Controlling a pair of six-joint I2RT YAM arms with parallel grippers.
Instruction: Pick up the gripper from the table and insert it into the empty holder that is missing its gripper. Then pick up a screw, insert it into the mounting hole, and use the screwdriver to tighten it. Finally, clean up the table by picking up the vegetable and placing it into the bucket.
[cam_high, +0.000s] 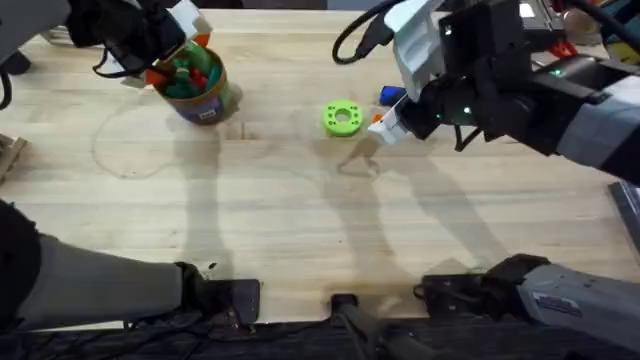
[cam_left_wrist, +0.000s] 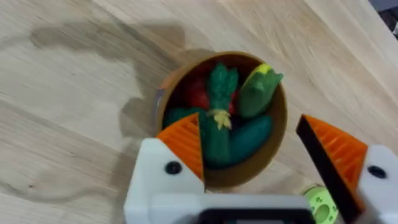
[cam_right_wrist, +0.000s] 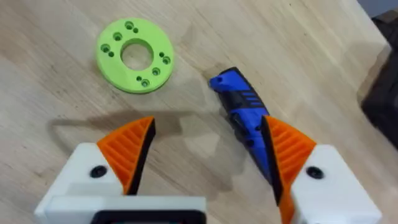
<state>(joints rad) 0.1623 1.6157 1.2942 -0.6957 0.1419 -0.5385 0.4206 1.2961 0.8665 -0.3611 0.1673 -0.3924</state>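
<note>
Bucket (cam_high: 197, 88) sits far left on the table (cam_high: 300, 220), already loaded: I see a dark green vegetable (cam_left_wrist: 219, 121) with a yellow-tipped one and something red packed inside, not all below the rim. Left gripper (cam_high: 170, 55) hangs right over it; from the left wrist its orange pads (cam_left_wrist: 183, 144) are spread apart on either side of the bucket mouth, nothing between them, so it's released. One pad overlaps the rim in that view; I can't tell if it touches.

Mid-table: flat green ring (cam_high: 342, 117), lying alone, nothing on it.

Just right of the ring: screwdriver (cam_right_wrist: 244, 115), blue, flat on the wood, mostly tucked under my right arm from above. Right gripper (cam_high: 385, 122) hovers low over it; from the right wrist the fingers (cam_right_wrist: 127, 149) are wide open, the blue body running under the one farther from the ring. Not clamped on it; contact unclear. Ring is near but apart from the screwdriver.
</note>
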